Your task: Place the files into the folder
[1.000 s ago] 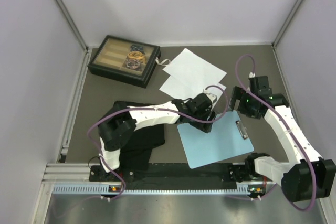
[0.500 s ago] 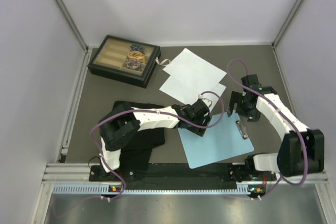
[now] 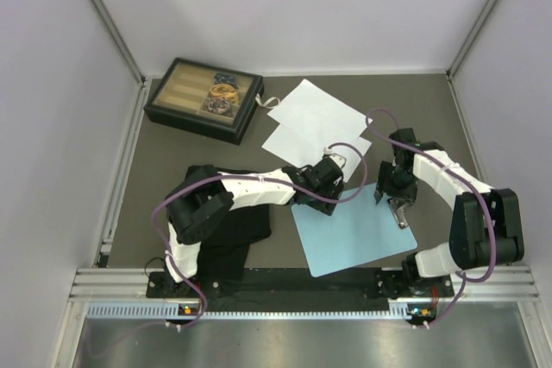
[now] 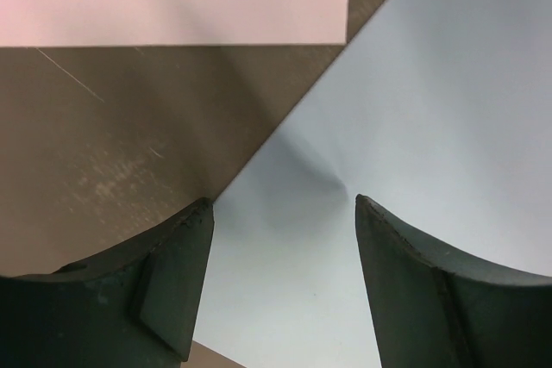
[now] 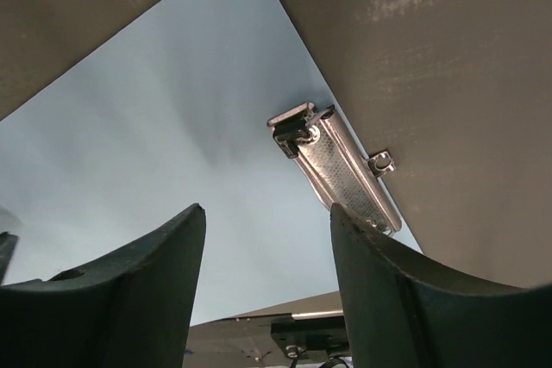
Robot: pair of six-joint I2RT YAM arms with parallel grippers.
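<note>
Blue folder (image 5: 164, 118) just beneath right pincer (image 5: 266, 213)

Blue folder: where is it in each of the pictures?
Top external: folder lies below centre, slightly right.
Left wrist: folder fills the right side.
Right wrist: folder fills the left and middle.
Shared landmark: silver clip, in top external and right wrist only.

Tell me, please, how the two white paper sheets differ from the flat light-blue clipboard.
The two white paper sheets are white; the flat light-blue clipboard carries a silver metal clip. The sheets overlap at the back; the clipboard lies alone in front. The left pincer and right pincer are over the clipboard, neither over the sheets. Both are flat, rectangular, lying askew.
</note>
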